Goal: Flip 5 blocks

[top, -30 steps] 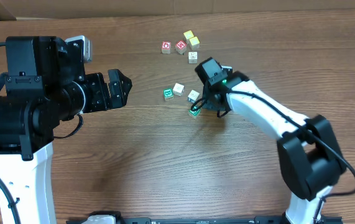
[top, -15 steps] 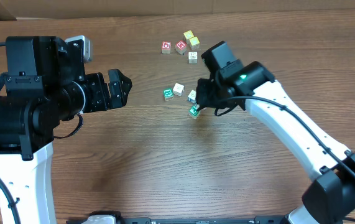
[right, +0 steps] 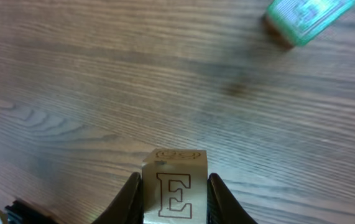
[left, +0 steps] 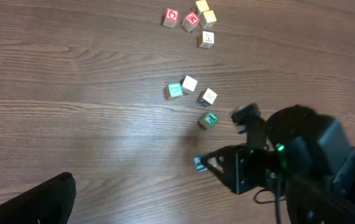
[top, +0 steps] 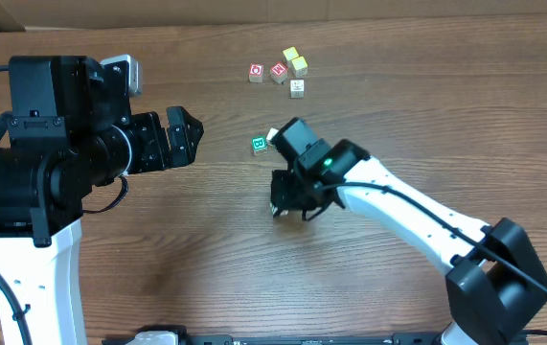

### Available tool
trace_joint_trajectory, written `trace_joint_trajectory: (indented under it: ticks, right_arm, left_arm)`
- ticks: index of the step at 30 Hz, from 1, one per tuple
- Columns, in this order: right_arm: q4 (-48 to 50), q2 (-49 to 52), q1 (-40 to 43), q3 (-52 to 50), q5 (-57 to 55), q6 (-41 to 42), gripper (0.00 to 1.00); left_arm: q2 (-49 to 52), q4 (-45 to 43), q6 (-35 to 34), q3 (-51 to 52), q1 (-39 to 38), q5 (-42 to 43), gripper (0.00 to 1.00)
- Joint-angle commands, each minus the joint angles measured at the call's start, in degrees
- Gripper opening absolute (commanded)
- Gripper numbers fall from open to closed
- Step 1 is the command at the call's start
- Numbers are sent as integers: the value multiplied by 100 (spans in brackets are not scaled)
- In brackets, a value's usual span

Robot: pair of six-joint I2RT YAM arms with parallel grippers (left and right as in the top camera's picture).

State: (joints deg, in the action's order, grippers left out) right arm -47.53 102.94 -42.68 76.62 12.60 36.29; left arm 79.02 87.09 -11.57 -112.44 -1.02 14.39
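My right gripper (top: 285, 199) is shut on a pale wooden block (right: 175, 163) whose near face shows an outlined letter E. It holds the block just above the bare wood, in front of the cluster. In the left wrist view that block (left: 200, 163) shows at the gripper's tip. On the table lie a green-faced block (top: 259, 145), a whitish block (top: 273, 135), another pale block (left: 207, 96) and a second green block (left: 208, 119). The last two are hidden under the arm from overhead. My left gripper (top: 185, 134) hangs open at the left, away from all blocks.
At the back lie two red-printed cubes (top: 256, 73) (top: 278, 72), with two yellowish cubes (top: 290, 55) (top: 299, 65) and a pale cube (top: 297, 86) beside them. One green block (right: 308, 15) lies ahead of the right gripper. The left arm's bulk fills the left side.
The right arm has swung from the cluster toward the front and left with the block in its grip. The left arm has not moved.
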Motion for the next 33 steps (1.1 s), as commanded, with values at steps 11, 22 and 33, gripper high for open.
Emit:
trace_joint_trajectory:
  ticks: [11, 22, 33]
  right_arm:
    - [227, 9, -345, -435, -570, 299, 26]
    - [361, 7, -345, -435, -658, 297, 92]
    - [-116, 7, -487, -468, -656, 730, 81]
  left_arm:
    - [-28, -9, 68, -107, 35, 37, 100]
    - [-28, -11, 68, -107, 35, 37, 100]
    - [-28, -9, 68, -107, 35, 24, 100]
